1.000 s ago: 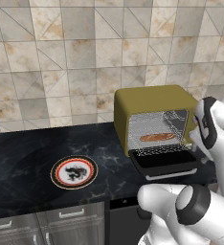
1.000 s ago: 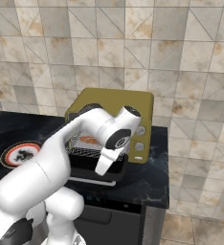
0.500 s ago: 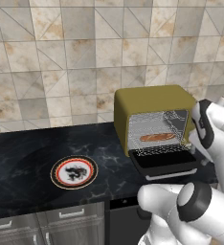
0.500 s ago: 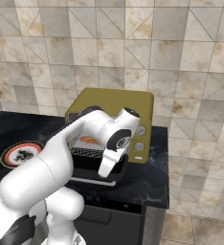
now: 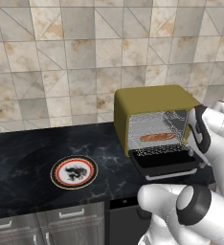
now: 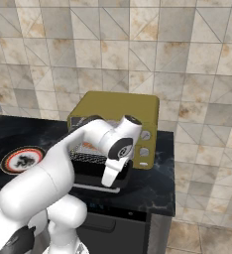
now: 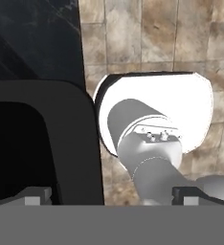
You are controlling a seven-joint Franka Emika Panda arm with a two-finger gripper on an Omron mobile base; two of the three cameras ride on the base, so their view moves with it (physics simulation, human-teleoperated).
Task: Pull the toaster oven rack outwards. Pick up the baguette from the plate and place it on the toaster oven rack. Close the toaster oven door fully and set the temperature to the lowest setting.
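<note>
Left base view: baguette [image 5: 157, 137] on toaster oven rack [image 5: 160, 150], door [image 5: 165, 162] down.

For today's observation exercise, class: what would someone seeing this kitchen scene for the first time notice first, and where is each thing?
The olive-yellow toaster oven stands on the black marble counter against the tiled wall, its door folded down and a baguette lying on the rack inside. To its left on the counter sits a bare round plate with an orange-red ring. The white robot arm curves across the oven's front.
</note>
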